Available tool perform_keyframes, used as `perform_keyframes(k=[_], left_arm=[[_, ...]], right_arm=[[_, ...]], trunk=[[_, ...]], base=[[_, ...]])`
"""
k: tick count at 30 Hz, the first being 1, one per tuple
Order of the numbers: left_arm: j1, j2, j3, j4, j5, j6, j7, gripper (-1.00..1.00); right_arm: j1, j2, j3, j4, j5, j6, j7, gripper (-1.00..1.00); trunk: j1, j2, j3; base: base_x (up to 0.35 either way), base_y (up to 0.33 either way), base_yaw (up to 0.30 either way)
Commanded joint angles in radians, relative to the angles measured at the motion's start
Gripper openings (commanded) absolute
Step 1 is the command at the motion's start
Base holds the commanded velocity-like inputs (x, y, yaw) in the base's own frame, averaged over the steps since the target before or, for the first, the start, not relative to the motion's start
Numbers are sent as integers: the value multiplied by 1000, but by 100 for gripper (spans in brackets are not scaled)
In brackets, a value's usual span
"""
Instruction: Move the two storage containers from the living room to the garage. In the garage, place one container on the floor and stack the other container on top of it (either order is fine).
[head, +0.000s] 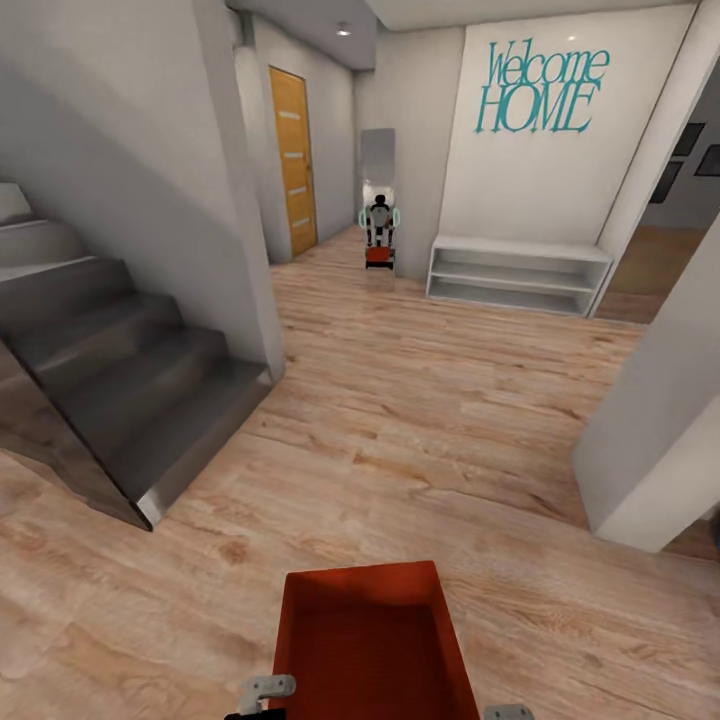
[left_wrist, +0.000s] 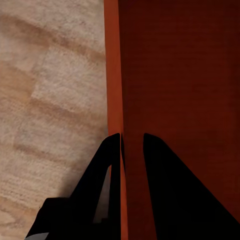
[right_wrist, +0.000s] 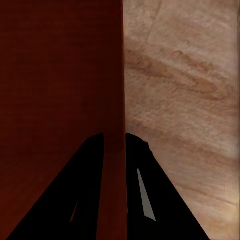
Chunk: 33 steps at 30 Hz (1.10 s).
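Note:
One orange-red storage container (head: 372, 640) is held in front of me, open side up, at the bottom of the head view. My left gripper (head: 262, 690) grips its left wall and my right gripper (head: 508, 712) its right wall. In the left wrist view the left gripper (left_wrist: 131, 137) is shut on the container's thin wall (left_wrist: 114, 75), one black finger on each side. The right gripper (right_wrist: 114, 136) is likewise shut on the opposite wall (right_wrist: 119, 65). Below the container lies light wood plank flooring. The garage is out of view.
Grey stairs (head: 130, 370) rise at the left beside a wall corner (head: 262, 330). A white low shelf (head: 515, 275) stands under the "Welcome HOME" lettering (head: 542, 88). A tall mirror (head: 378, 165) and an orange door (head: 293, 160) lie down the hallway. A wall corner (head: 650, 440) juts in at the right.

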Motion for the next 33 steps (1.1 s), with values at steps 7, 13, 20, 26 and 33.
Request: perform_keyframes(k=[7,13,20,26,33], left_arm=[[0,19,-16,-3,-4,-27,11,-100],[-1,19,-17,-5,-4,-27,11,-100],[0,19,-18,-8,-4,-27,11,-100],[0,21,-18,-11,-3,-29,11,-100],[0,20,-18,-12,-3,-29,11,-100]], right_arm=[[0,-2,14,1,-19,6,1,-100],[0,-2,14,1,-19,6,1,-100],[0,-2,14,1,-19,6,1,-100],[0,-2,14,1,-19,6,1,-100],[0,-2,14,1,-19,6,1,-100]], trunk=[[0,0,-1],[0,0,-1],[0,0,-1],[0,0,-1],[0,0,-1]], base=[[303,0,-1],[303,0,0],[325,0,0],[166,0,0],[23,0,0]])
